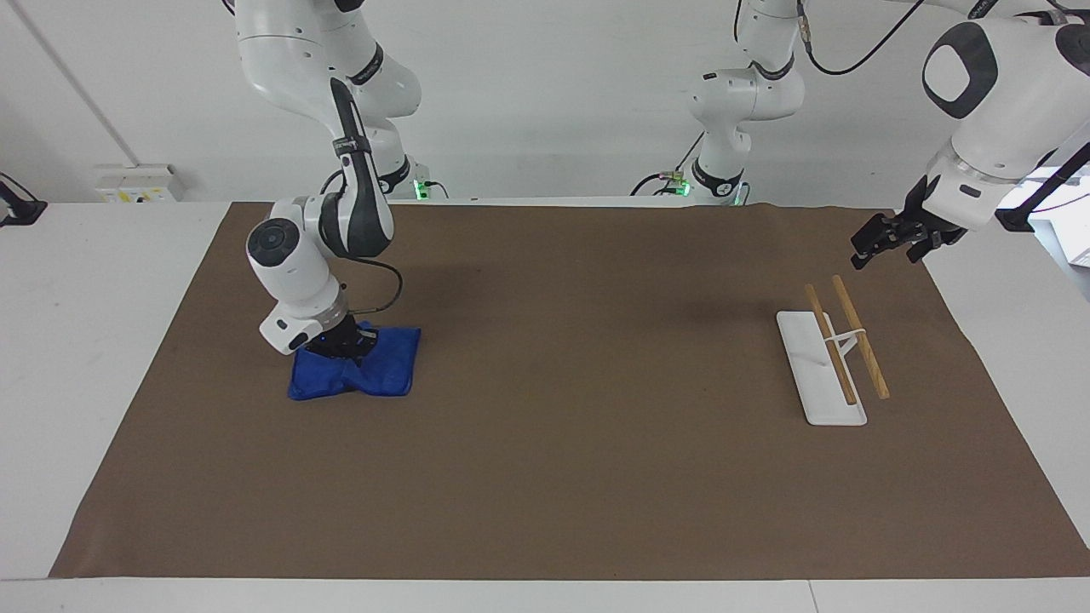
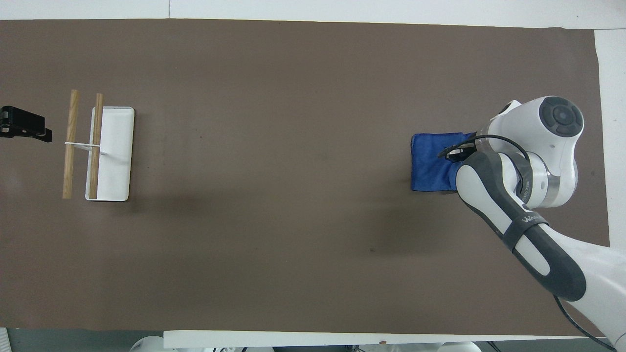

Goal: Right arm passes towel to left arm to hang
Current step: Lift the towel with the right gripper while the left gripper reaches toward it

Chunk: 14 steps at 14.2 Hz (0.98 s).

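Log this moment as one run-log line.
right gripper: shut on towel, bunching it | left gripper: waiting over mat edge near rack
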Available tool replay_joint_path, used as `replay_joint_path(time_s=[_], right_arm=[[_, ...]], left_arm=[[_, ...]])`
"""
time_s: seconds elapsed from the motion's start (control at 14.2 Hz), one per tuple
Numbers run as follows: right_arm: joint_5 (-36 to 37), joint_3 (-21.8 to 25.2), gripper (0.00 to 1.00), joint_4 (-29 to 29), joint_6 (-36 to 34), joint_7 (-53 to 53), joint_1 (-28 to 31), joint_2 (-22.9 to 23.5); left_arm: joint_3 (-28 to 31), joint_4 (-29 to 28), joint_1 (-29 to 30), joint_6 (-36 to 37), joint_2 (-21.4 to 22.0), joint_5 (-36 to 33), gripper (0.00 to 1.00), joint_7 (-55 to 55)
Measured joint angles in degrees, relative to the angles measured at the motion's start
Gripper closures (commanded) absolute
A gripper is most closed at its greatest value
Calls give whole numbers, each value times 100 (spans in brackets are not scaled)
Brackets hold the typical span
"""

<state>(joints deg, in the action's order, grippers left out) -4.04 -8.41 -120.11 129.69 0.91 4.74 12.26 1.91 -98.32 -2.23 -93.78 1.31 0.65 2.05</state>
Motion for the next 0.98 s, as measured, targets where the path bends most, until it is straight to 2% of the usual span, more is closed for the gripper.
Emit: replay_joint_path(time_s=[0.21, 0.42, 0.56, 0.77, 0.98], right_arm=[[-981, -10, 100, 859, -768, -183, -384, 28], [-1827, -21, 100, 1580, -1244, -1308, -897, 58], [-2454, -28, 100, 1839, -1271, -2169, -1268, 95], [-3555, -28, 100, 1939, -1263, -3236, -1653, 171], [-4692, -25, 100, 1948, -1188, -4189, -1795, 233]], left_arm=[[5, -38, 55, 41, 9, 0, 0, 34], [-7, -272, 45, -16, 94, 0, 0, 297], [-33, -565, 30, -396, 204, 0, 0, 683], [-82, -1056, -298, -1018, 329, 6, 0, 1904], [-112, -1223, -979, -1510, 328, 12, 0, 4040]])
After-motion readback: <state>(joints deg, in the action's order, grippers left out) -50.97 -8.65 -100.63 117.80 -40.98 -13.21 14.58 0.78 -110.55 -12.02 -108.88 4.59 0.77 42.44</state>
